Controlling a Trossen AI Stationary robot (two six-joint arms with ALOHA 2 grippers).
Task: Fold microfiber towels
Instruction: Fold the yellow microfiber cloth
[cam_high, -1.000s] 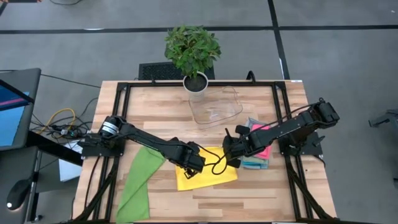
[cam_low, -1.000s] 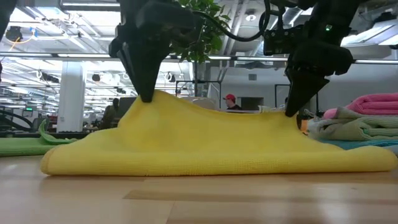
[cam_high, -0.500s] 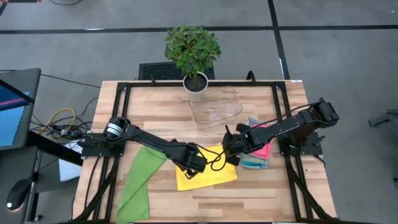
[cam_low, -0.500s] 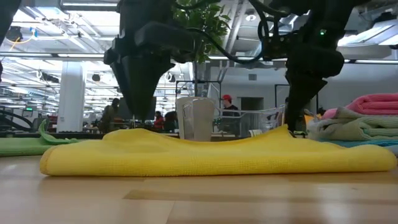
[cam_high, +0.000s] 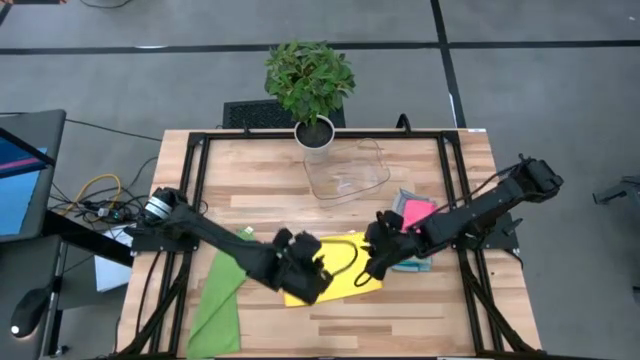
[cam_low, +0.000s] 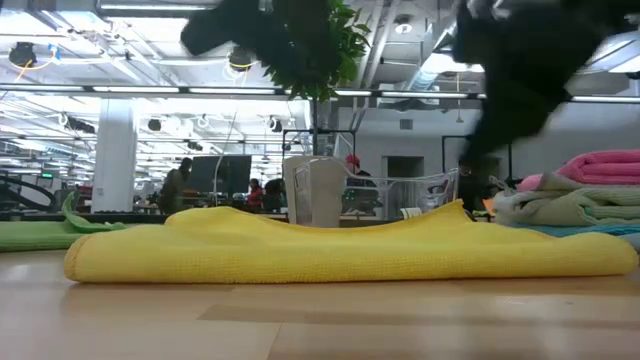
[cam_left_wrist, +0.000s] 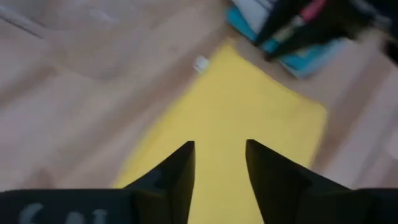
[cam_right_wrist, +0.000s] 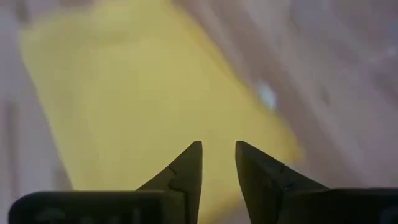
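Low view: folded yellow towel (cam_low: 340, 245) lies flat, slightly humped.

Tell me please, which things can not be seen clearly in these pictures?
- Left gripper and right gripper: only dark blurs at the top of the low view.
- Yellow towel: partly covered by both arms in the high view.
- Stack of folded towels: cut off by the right edge in the low view, so its count is unclear.
- Green towel: only a thin strip in the low view.
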